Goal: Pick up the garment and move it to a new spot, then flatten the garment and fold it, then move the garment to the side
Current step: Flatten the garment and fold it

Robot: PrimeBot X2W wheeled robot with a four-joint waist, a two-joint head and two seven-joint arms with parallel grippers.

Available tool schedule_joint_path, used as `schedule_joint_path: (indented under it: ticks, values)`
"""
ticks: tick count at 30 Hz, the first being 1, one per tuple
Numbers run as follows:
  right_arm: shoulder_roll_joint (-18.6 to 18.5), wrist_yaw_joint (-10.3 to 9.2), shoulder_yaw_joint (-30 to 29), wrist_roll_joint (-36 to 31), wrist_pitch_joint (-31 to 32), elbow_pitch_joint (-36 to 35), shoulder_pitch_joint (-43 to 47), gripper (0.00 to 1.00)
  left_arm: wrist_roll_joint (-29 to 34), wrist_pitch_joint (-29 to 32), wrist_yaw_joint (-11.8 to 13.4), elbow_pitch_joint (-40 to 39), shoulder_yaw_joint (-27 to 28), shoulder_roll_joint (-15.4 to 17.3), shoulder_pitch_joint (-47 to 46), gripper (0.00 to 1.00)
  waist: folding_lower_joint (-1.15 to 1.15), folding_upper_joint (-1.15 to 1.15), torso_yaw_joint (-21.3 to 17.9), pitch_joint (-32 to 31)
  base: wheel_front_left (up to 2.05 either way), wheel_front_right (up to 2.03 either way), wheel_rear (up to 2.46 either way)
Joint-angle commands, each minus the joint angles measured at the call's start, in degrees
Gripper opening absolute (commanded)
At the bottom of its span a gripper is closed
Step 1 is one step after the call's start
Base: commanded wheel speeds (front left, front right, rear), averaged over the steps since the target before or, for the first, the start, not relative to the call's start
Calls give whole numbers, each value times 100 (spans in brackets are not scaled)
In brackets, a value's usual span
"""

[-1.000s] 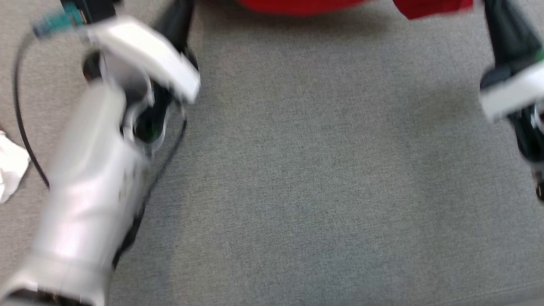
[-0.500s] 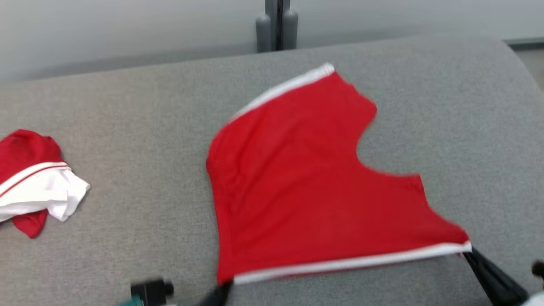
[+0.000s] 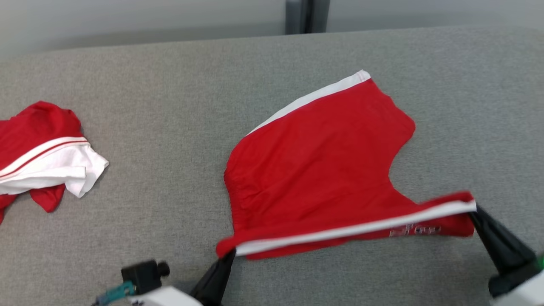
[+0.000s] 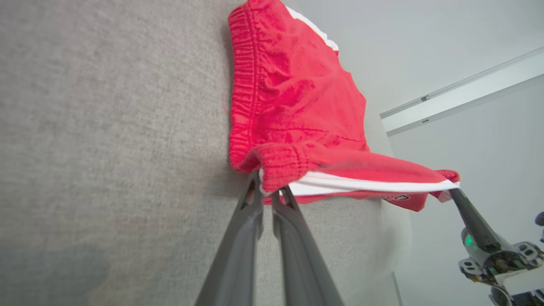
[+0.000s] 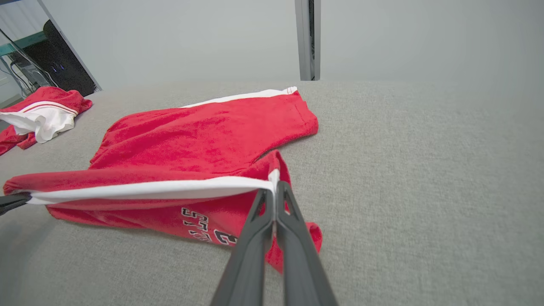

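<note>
The red shorts lie near the middle of the grey cloth top — only the near edge is lifted up. The left gripper pinches the waistband corner tight. The right gripper pinches the leg corner by the white stripe. Another red and white garment sits in a heap, far to the left.

lettering: dark block characters with pale outlines are showing on the lifted near leg of the red shorts.
legibility: the characters are sitting upside down and running into a fold, so no whole word is reading clearly.
head view: the same print is appearing as a pale blur.
</note>
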Motion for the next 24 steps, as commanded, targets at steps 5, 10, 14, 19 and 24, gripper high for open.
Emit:
schedule_joint_path:
  ticks: [5,10,14,19,24]
  values:
    - [-16,-22,262,-108,346,104,-1229,0,-84,228,184,-325,115,-185,-754,0,0,0,243,351,0,0,0]
    - [-214,-18,506,4,623,704,-2486,0,-114,558,360,-684,37,-425,-1431,0,0,0,459,593,0,0,0]
    - [-385,-18,748,88,715,1159,-3164,0,-168,687,507,-829,63,-564,-1715,0,0,0,533,708,0,0,0]
    - [-516,-18,1204,203,793,1638,-3891,0,-144,793,614,-754,138,-620,-2075,0,0,0,621,837,0,0,0]
    - [-612,-18,1628,355,871,2102,-4544,0,-200,869,708,-424,233,-706,-2425,0,0,0,705,937,0,0,0]
